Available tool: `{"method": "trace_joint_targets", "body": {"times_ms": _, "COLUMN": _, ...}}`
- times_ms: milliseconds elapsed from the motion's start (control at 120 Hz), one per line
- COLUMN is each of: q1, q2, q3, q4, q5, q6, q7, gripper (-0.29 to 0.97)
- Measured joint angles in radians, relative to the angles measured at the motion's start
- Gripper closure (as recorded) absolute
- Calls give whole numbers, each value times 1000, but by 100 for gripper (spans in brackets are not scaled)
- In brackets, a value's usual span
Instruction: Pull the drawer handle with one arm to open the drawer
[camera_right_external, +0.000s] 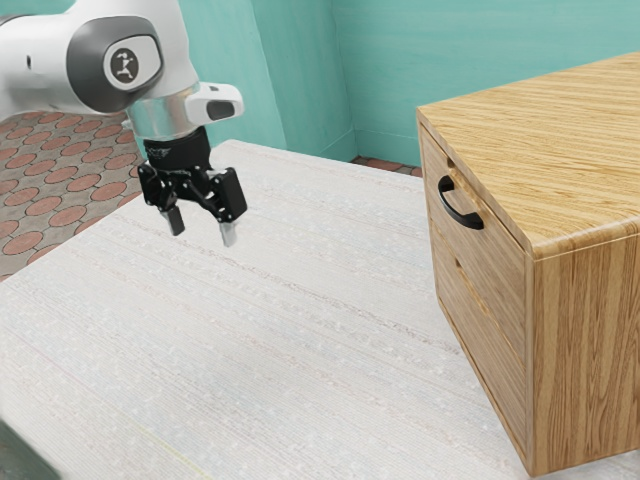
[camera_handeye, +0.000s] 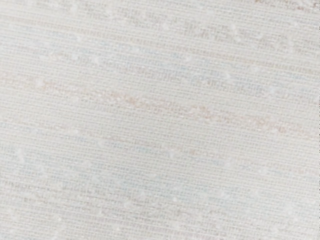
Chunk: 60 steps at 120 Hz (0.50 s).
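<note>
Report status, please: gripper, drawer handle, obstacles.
Gripper open, empty, above table. Drawer handle untouched, drawer shut. Nothing in the way.

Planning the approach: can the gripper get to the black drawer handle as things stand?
Probably yes. The gripper hangs open above the table, and nothing stands between it and the handle on the drawer front, toward the exterior view's right.

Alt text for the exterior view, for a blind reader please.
A black two-finger gripper hangs open above a pale whitish table, far from the black curved handle on the light wooden drawer cabinet at the exterior view's right.
</note>
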Motion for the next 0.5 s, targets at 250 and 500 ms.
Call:
{"method": "trace_joint_targets", "body": {"times_ms": 250, "q1": 1, "q2": -48, "q3": 3, "q4": 60, "q5": -32, "q6": -14, "q7": 21, "gripper": 0}}
{"method": "trace_joint_targets", "body": {"times_ms": 500, "q1": -22, "q2": -190, "q3": -239, "q4": 115, "q5": -133, "q6": -90, "q7": -172, "gripper": 0}}
